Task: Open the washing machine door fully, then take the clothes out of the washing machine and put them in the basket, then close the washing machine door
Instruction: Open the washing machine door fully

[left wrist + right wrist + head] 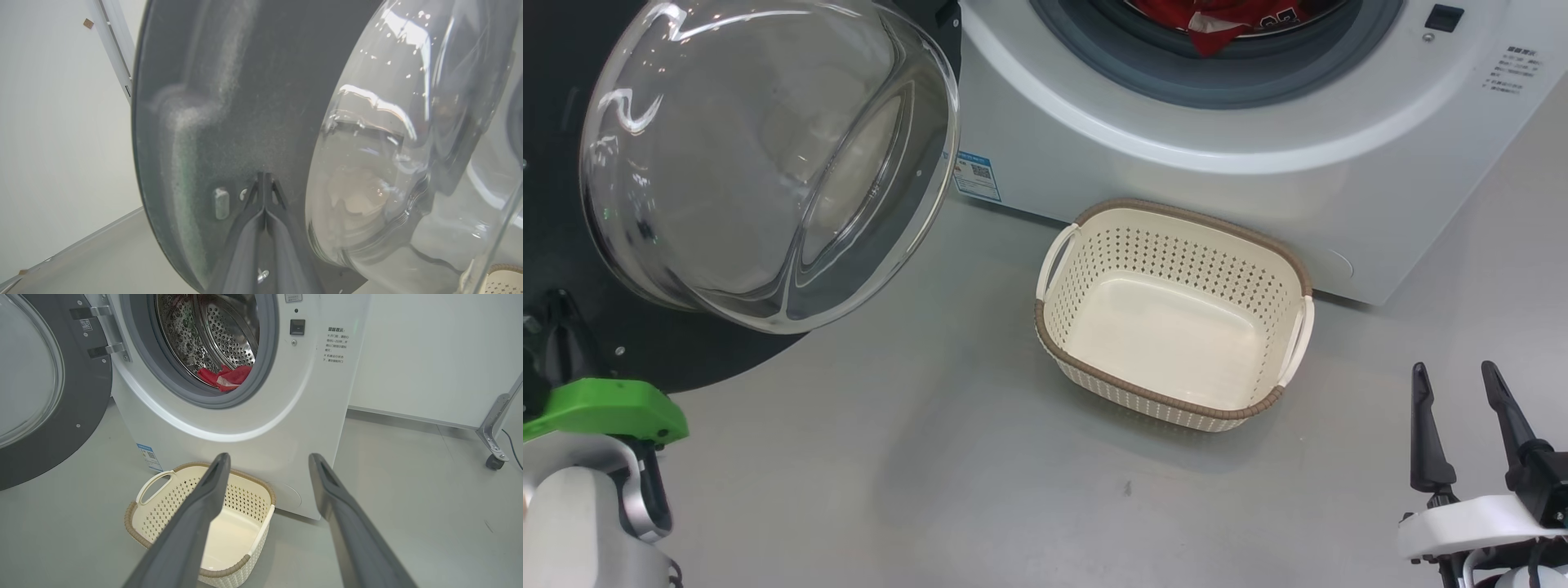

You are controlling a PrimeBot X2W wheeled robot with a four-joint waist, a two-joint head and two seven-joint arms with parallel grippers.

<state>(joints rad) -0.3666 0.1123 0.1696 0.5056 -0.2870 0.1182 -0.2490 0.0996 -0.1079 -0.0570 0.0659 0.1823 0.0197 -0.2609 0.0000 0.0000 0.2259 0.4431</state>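
The washing machine door stands swung open at the upper left, its clear glass bowl bulging out of the black ring. My left gripper is shut with nothing in it, its tips close up to the inner face of that ring; whether they touch it I cannot tell. In the head view the left gripper sits low at the left edge. Red clothes lie in the steel drum of the washing machine. The cream basket stands empty on the floor before the washer. My right gripper is open above the floor, right of the basket.
A blue label marks the washer's lower left corner. A metal frame leg on a castor stands at the far right by the white wall. Open grey floor lies in front of the basket and to the washer's right.
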